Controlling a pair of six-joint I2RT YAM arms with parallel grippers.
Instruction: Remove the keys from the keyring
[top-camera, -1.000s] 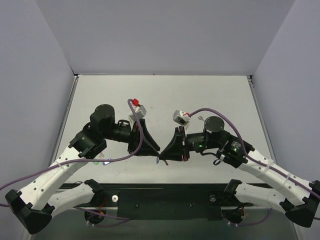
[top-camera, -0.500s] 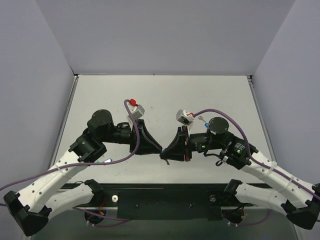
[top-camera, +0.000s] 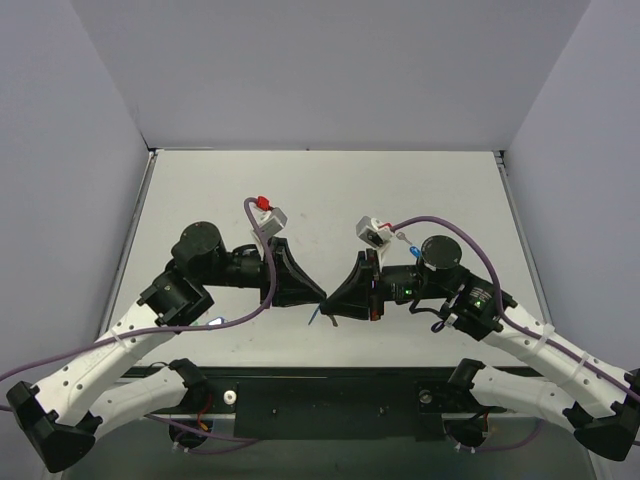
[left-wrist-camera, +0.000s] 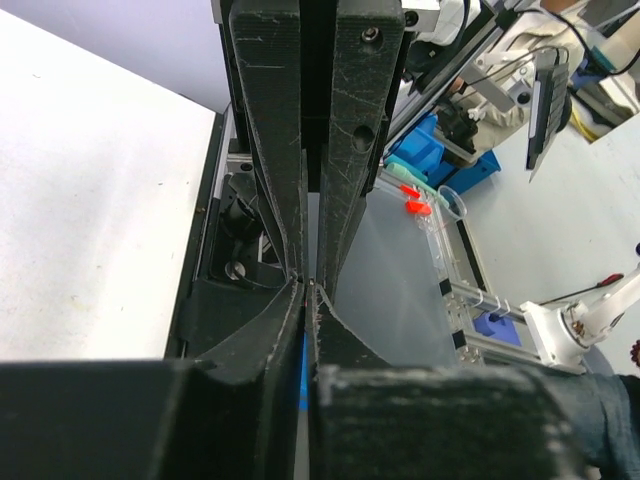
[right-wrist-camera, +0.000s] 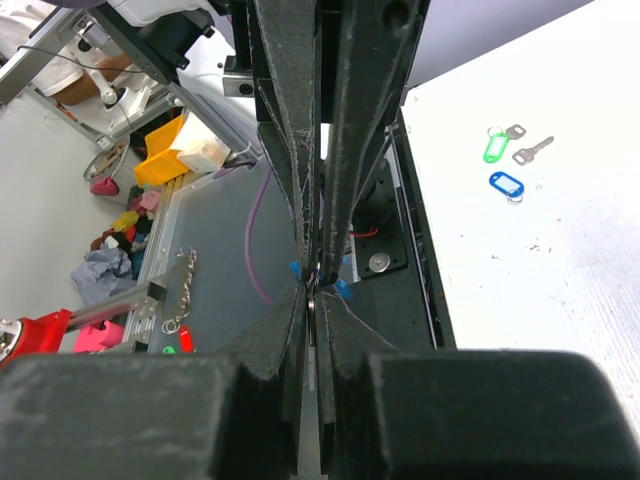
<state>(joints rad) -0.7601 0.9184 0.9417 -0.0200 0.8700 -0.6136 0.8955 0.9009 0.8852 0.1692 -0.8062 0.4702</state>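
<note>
My two grippers meet tip to tip above the near middle of the table. The left gripper is almost shut beside the blue key. Its blue cap sticks out on both sides of the left fingertips, and a blue sliver shows between the pads. The right gripper is shut on the keyring, a thin metal edge between its pads. Most of the ring is hidden by the fingers.
On the white table by the left arm lie a green-capped key, a bare silver key and a blue tag. The black base rail runs along the near edge. Grey walls enclose the table.
The left gripper's jaws have closed beside the blue key. Both wrists have risen slightly, staying tip to tip.
</note>
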